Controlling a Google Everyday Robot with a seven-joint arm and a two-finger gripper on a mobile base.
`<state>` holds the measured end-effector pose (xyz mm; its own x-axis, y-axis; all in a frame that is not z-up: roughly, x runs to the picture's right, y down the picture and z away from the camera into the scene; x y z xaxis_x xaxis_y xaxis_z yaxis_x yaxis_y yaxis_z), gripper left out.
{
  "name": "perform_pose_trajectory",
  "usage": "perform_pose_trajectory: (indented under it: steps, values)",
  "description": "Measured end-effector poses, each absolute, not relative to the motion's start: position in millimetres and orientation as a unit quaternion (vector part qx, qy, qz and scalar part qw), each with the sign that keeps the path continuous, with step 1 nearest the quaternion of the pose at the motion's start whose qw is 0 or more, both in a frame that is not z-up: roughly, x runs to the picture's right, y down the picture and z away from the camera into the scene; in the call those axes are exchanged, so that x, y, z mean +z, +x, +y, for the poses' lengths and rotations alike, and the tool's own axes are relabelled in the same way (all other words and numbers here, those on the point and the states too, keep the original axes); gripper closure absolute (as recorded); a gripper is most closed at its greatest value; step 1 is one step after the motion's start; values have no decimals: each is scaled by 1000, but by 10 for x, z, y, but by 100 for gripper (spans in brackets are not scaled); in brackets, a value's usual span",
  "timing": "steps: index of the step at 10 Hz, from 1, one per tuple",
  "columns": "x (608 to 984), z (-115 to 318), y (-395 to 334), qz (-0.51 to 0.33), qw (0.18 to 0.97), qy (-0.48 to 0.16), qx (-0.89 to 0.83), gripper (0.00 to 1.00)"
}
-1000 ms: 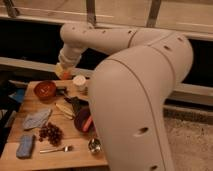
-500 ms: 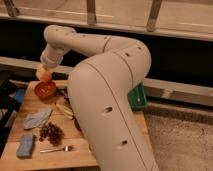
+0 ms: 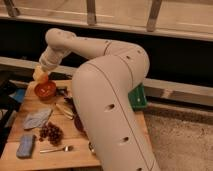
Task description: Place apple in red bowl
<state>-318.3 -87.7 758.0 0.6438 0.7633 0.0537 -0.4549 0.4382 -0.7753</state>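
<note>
The apple (image 3: 41, 76), small and orange-peach, sits at the end of my arm at the left of the camera view. My gripper (image 3: 40, 74) is shut on it and holds it in line with the far left rim of the red bowl (image 3: 45, 90). The bowl is small, round and orange-red, and it stands at the back left of the wooden table (image 3: 50, 161). I cannot tell whether the apple touches the bowl. My large white arm covers the middle and right of the table.
A grey cloth (image 3: 36, 119), a bunch of dark grapes (image 3: 51, 133), a blue sponge (image 3: 25, 146) and a fork (image 3: 56, 149) lie in front of the bowl. A pale stick (image 3: 65, 110) lies beside the arm. A green box (image 3: 137, 98) shows at the right.
My gripper has carried the apple leftward from the table's middle to the red bowl, and now holds it a little lower.
</note>
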Motion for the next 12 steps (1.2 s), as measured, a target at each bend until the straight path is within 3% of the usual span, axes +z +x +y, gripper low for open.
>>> perform_pose_trajectory:
  steps: [2, 7, 12]
  values:
    - [7635, -842, -3141, -200, 818, -381, 382, 100]
    - [8202, -584, -2742, -260, 758, -380, 461, 100]
    - [8343, -684, -2965, -298, 750, -377, 454, 100]
